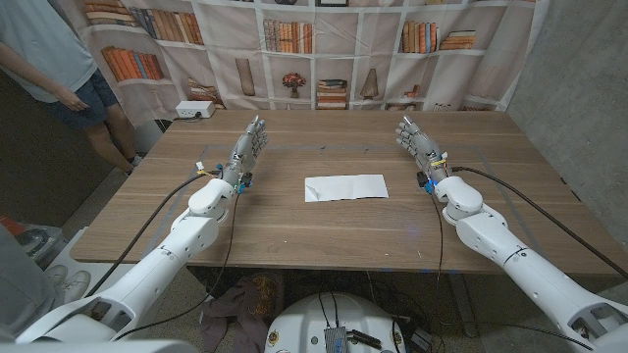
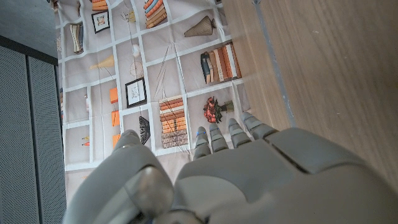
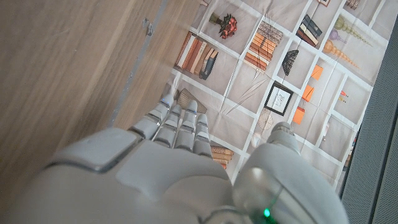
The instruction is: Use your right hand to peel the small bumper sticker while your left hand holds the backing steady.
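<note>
A white rectangular bumper sticker [image 1: 345, 187] on its backing lies flat in the middle of the wooden table [image 1: 324, 230]. My left hand [image 1: 248, 149] is held above the table well to the sticker's left, fingers straight and together, holding nothing. My right hand [image 1: 420, 145] stands to the sticker's right and a little farther back, fingers extended, also holding nothing. In the left wrist view my left hand [image 2: 236, 180] points toward the backdrop; in the right wrist view my right hand [image 3: 174, 168] does the same. Neither hand touches the sticker.
A printed bookshelf backdrop [image 1: 324, 49] hangs behind the table. A white box [image 1: 194, 110] sits by the far left corner. A person [image 1: 59, 69] stands at the far left beyond the table. Black cables [image 1: 530, 206] trail along both arms.
</note>
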{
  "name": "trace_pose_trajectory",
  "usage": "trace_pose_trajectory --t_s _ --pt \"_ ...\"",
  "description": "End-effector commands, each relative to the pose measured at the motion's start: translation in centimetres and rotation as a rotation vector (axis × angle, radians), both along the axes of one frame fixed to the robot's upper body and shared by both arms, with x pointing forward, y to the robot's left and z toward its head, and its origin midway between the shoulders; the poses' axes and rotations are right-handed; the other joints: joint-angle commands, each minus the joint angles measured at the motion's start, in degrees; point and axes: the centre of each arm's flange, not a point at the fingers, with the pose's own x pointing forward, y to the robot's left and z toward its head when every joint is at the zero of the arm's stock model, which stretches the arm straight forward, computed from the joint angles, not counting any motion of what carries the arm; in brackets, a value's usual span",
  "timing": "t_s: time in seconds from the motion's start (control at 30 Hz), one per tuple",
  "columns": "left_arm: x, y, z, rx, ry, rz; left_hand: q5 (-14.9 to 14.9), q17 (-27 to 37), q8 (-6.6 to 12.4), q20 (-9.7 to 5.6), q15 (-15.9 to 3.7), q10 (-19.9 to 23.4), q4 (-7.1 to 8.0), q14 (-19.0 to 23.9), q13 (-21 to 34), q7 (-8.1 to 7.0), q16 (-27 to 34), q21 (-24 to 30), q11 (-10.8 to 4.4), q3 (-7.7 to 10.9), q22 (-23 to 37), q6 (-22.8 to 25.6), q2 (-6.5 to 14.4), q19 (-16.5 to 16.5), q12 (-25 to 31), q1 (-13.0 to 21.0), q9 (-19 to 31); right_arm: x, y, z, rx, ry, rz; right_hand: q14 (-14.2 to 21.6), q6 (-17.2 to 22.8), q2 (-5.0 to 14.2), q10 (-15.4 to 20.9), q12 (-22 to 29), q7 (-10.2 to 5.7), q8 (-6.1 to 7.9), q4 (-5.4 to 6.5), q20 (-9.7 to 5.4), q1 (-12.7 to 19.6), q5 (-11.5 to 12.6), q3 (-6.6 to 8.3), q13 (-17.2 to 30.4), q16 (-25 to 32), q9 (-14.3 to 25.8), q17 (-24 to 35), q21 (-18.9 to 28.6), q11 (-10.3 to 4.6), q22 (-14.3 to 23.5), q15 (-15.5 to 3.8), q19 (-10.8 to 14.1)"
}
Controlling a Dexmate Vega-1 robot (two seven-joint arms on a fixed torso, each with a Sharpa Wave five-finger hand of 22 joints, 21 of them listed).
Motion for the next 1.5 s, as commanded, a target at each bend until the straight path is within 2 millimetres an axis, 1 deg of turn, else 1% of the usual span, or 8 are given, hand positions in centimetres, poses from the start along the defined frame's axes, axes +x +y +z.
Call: trace_pose_trajectory --t_s 0.03,0.4,0.67,0.8,1.0,1.2,1.37,1.5 --pt "-1.5 -2.2 -0.8 0.007 0.028 0.013 0.15 0.20 0.50 0.18 -2.74 0.03 -0.05 0.05 0.13 -0.29 0.47 0.52 -0.43 0.31 0.16 0.05 0.03 0.09 0.26 0.22 0.12 -1.6 -0.4 0.6 -0.136 -0.036 -0.071 0.26 -0.23 -0.03 -0.82 -0.53 -0.09 -0.26 -0.72 -0.38 1.78 0.07 0.18 0.28 -0.45 0.17 0.19 -0.04 -0.25 0.23 -2.93 0.43" --pt "-1.0 -3.9 -1.7 -0.002 0.045 -0.036 0.13 0.18 0.45 0.05 -2.77 -0.02 -0.23 -0.11 0.13 -0.38 0.42 0.51 -0.49 0.31 0.15 -0.12 0.05 0.02 0.27 0.49 0.11 -4.4 0.5 0.4 -0.234 -0.074 -0.124 2.28 2.87 -0.33 1.34 -0.28 -3.20 0.25 -1.16 -2.26 5.07 -0.08 0.53 0.27 -0.15 0.22 0.17 0.37 -3.52 0.36 -5.79 2.62" --pt "-2.5 -2.3 -1.5 0.015 0.011 -0.017 0.11 0.17 0.61 0.04 -2.73 0.22 -0.38 -0.13 0.13 -0.37 0.43 0.51 -0.36 0.31 0.14 0.28 0.03 -0.01 0.38 0.70 0.11 -5.5 2.6 -0.1 -0.274 -0.100 -0.173 4.29 1.75 -0.76 0.98 -0.73 -4.53 -0.57 -1.10 -2.32 6.60 -0.19 0.47 0.35 0.17 0.27 0.24 0.79 -5.68 0.60 -7.48 4.17" --pt "-3.0 -1.5 -1.6 0.015 0.013 -0.009 0.11 0.17 0.66 0.04 -2.71 0.30 -0.41 -0.13 0.13 -0.33 0.44 0.52 -0.37 0.30 0.14 0.42 0.04 -0.01 0.41 0.75 0.10 -6.1 3.4 -0.1 -0.298 -0.112 -0.201 4.68 2.08 -0.89 2.06 -0.38 -4.67 -0.51 -1.00 -2.31 6.93 -0.22 0.39 0.39 0.17 0.30 0.27 0.81 -5.75 0.67 -7.70 4.33" --pt "-2.9 -0.7 -1.6 0.019 0.017 -0.016 0.10 0.17 0.72 0.05 -2.70 0.38 -0.44 -0.07 0.13 -0.13 0.47 0.55 -0.46 0.28 0.14 0.58 0.06 0.02 0.45 0.80 0.10 -6.9 4.7 0.1 -0.338 -0.164 -0.268 6.69 4.91 -1.01 3.86 0.01 -4.86 0.35 -0.70 -4.04 7.96 -0.27 0.23 0.43 0.38 0.56 0.32 2.06 -5.38 1.11 -8.15 7.58" --pt "-2.5 -0.4 -1.6 0.024 0.019 -0.028 0.08 0.17 0.71 0.02 -2.69 0.39 -0.46 -0.06 0.13 -0.02 0.48 0.55 -0.42 0.26 0.14 0.61 0.08 0.01 0.45 0.84 0.10 -7.6 6.2 -0.1 -0.350 -0.203 -0.305 12.50 8.70 -0.40 8.76 1.32 -5.97 1.33 -0.01 -4.53 8.72 -0.27 0.12 0.51 1.50 0.96 0.68 3.34 -7.03 2.03 -9.63 10.00" --pt "-2.3 -0.1 -1.7 0.023 0.026 -0.035 0.07 0.18 0.69 0.01 -2.67 0.37 -0.47 -0.03 0.13 -0.10 0.50 0.56 -0.46 0.23 0.15 0.57 0.09 0.02 0.44 0.85 0.10 -7.9 7.3 -0.2 -0.401 -0.192 -0.302 13.90 9.95 -0.29 10.57 1.83 -5.66 1.59 0.10 -4.48 9.01 -0.28 0.09 0.55 1.57 1.02 0.77 3.72 -6.67 2.30 -9.96 10.58" --pt "-2.3 0.0 -1.7 0.027 0.023 -0.039 0.07 0.18 0.67 -0.01 -2.71 0.40 -0.48 -0.02 0.13 -0.11 0.50 0.56 -0.42 0.22 0.15 0.55 0.10 0.02 0.45 0.85 0.10 -8.1 7.8 -0.3 -0.424 -0.190 -0.302 14.81 9.00 0.51 12.46 2.34 -5.86 0.92 0.44 -4.25 9.25 -0.25 0.28 0.73 1.44 1.08 1.00 3.78 -8.04 2.64 -10.18 10.23"
